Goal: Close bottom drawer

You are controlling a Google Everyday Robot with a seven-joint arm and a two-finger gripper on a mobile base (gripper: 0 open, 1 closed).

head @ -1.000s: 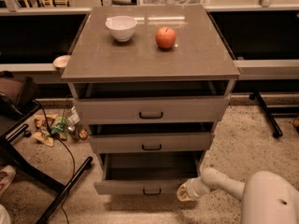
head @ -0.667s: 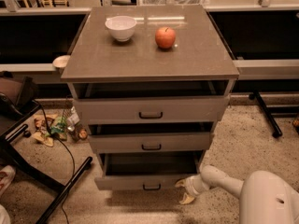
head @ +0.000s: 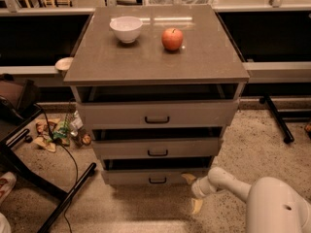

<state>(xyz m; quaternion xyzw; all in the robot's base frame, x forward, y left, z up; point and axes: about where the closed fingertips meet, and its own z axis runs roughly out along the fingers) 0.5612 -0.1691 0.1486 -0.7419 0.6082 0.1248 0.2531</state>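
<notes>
Gripper [head: 193,192] sits low at the right end of the bottom drawer [head: 146,177]. Jaws spread wide, holding nothing. The upper fingertip is at the drawer front, contact unclear; the lower one points at the floor. Bottom drawer is lowest in the cabinet, sticking out slightly. Bowl [head: 126,28] and apple [head: 172,39] sit apart on the counter [head: 204,57].

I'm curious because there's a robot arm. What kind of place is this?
Probably a robot testing lab: a drawer cabinet holding a bowl and apple, and the gripper, fingers open, at the right end of the bottom drawer.
</notes>
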